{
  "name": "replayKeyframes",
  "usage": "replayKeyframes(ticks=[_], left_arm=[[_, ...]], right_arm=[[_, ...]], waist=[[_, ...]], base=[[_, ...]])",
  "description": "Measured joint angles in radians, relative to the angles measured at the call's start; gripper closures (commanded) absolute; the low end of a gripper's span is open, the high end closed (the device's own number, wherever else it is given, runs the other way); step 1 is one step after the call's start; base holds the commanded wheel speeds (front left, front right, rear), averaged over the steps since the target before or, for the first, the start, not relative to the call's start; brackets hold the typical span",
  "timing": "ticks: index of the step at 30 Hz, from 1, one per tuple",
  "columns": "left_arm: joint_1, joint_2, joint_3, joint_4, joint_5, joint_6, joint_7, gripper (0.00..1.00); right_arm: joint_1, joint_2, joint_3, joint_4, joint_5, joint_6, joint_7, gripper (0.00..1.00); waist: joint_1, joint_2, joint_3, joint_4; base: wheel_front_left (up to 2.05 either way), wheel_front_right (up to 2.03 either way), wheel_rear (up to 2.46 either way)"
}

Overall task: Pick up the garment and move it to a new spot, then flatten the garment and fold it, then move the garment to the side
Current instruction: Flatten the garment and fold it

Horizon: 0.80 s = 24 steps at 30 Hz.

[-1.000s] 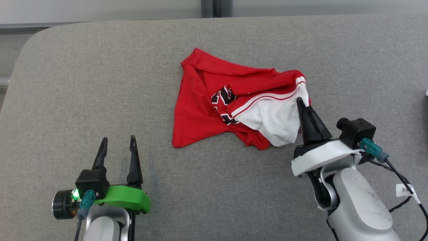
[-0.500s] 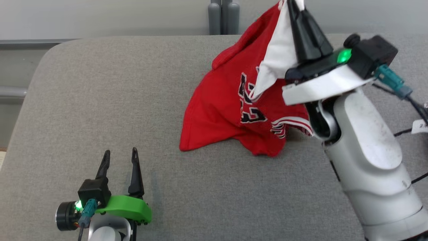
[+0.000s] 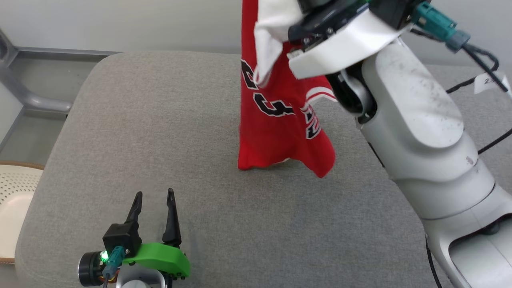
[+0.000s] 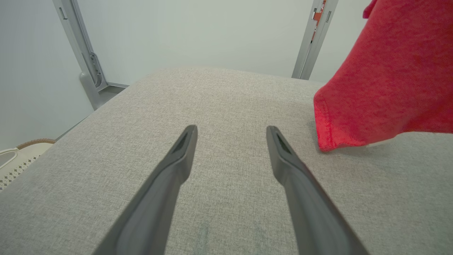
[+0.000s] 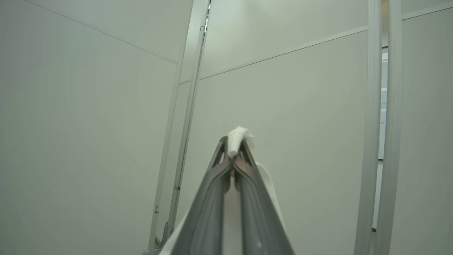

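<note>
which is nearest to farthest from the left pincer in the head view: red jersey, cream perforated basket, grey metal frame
1. Red fabric jersey, hanging ahead-right of the left pincer.
2. Cream perforated basket, low at the far left.
3. Grey metal frame tube, upper left, farther back.

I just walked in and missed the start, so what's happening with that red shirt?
The right gripper is shut on a white part of the red garment, holding it high so it hangs over the grey padded table. Its lowest corner is at or just above the surface; I cannot tell which. The left gripper is open and empty, low near the table's front. No flattening or folding yet.
</note>
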Motion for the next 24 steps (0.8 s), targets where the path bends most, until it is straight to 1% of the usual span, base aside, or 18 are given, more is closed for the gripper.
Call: replayKeyframes(ticks=[4, 8, 11, 14, 16, 17, 19, 22, 24], left_arm=[[0.004, 0.0, -0.005, 0.003, -0.008, 0.008, 0.0, 0.0], [0.011, 0.0, -0.003, 0.005, -0.01, 0.012, 0.0, 0.0], [0.018, 0.0, -0.002, 0.006, -0.015, 0.017, 0.0, 0.0], [0.017, 0.0, -0.007, 0.006, -0.02, 0.018, 0.0, 0.0], [0.014, 0.0, -0.015, 0.004, -0.021, 0.017, 0.0, 0.0], [0.011, 0.0, -0.016, 0.004, -0.021, 0.017, 0.0, 0.0], [-0.006, 0.0, -0.022, 0.001, -0.021, 0.016, 0.0, 0.0], [-0.018, 0.0, -0.023, 0.003, -0.016, 0.01, 0.0, 0.0], [-0.022, 0.0, -0.022, 0.005, -0.011, 0.008, 0.0, 0.0]], right_arm=[[-0.074, 0.007, -0.057, -0.014, -0.003, 0.0, 0.0, 1.0], [-0.104, 0.01, -0.115, -0.018, -0.019, 0.0, 0.0, 1.0], [-0.099, -0.003, -0.12, 0.004, -0.066, 0.0, 0.0, 1.0], [-0.026, -0.064, -0.118, 0.09, -0.083, 0.0, 0.0, 1.0], [0.042, -0.128, -0.12, 0.16, -0.101, 0.0, 0.0, 1.0], [0.06, -0.149, -0.12, 0.177, -0.106, 0.0, 0.0, 1.0], [0.119, -0.218, -0.129, 0.231, -0.129, 0.0, 0.0, 1.0], [0.22, -0.279, -0.156, 0.281, -0.133, 0.0, 0.0, 1.0], [0.29, -0.296, -0.17, 0.299, -0.129, 0.0, 0.0, 1.0]], waist=[[0.0, 0.0, 0.0, 0.029], [0.0, 0.0, 0.001, 0.045], [0.0, 0.0, 0.005, 0.041], [0.0, 0.0, 0.017, 0.033], [0.0, 0.0, 0.03, 0.027], [0.0, 0.0, 0.035, 0.026], [0.0, 0.0, 0.052, 0.02], [0.0, 0.0, 0.074, 0.009], [0.0, 0.0, 0.084, -0.002]], base=[[0.0, 0.0, 0.0], [0.0, 0.0, 0.0], [0.0, 0.0, 0.0], [0.0, 0.0, 0.0], [0.0, 0.0, 0.0], [0.0, 0.0, 0.0], [0.0, 0.0, 0.0], [0.0, 0.0, 0.0], [0.0, 0.0, 0.0]])
